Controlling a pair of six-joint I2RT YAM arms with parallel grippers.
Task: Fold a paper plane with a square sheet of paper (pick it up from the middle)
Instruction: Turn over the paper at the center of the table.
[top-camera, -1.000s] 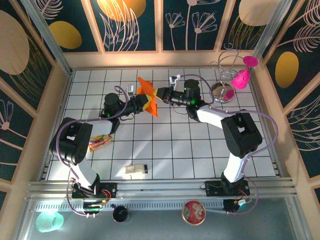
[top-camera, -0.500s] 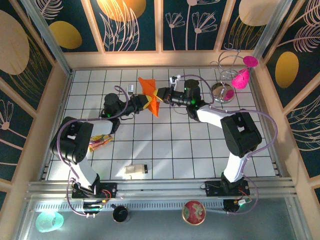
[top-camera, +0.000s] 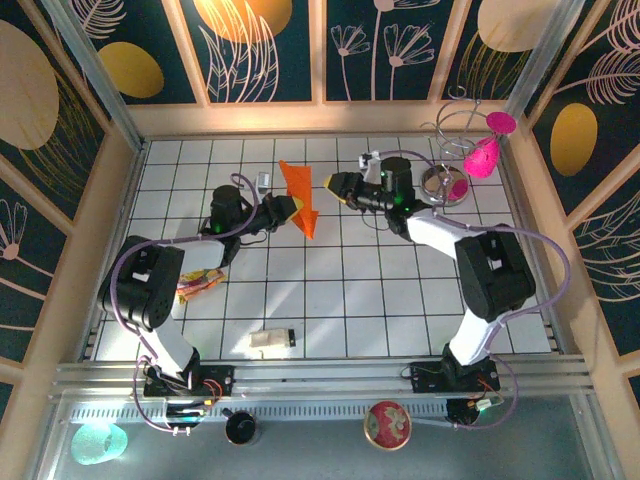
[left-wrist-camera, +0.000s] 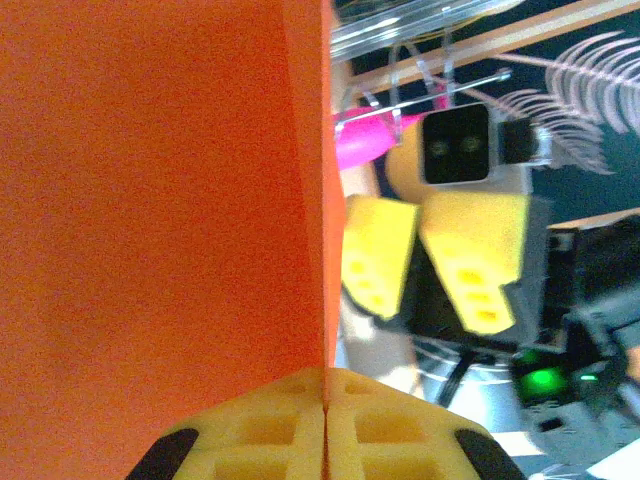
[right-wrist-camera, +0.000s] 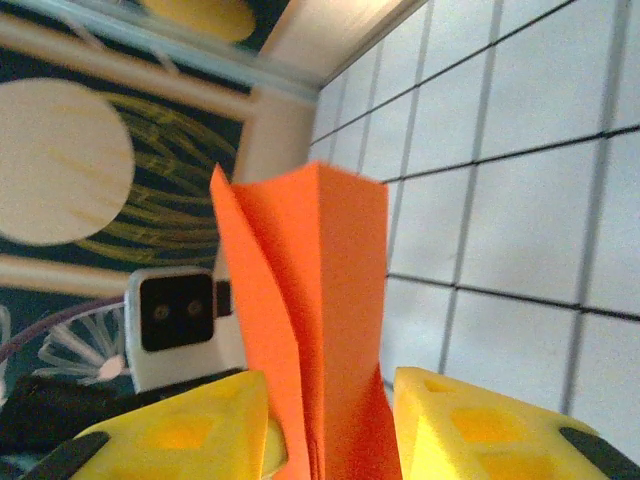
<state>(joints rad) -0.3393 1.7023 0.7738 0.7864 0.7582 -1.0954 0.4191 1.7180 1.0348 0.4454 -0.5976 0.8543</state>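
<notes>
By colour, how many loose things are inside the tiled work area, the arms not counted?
Orange paper: 1
Multicoloured wrapper: 1
Beige block: 1
Silver wire stand: 1
Pink pieces on the stand: 2
Total: 6

The orange paper is thin and matt, crisply creased. Left hand and right hand have matt yellow plastic fingers (moulded with shallow pockets). The bench is smooth, faintly glossy white tile; the stand is polished metal.
</notes>
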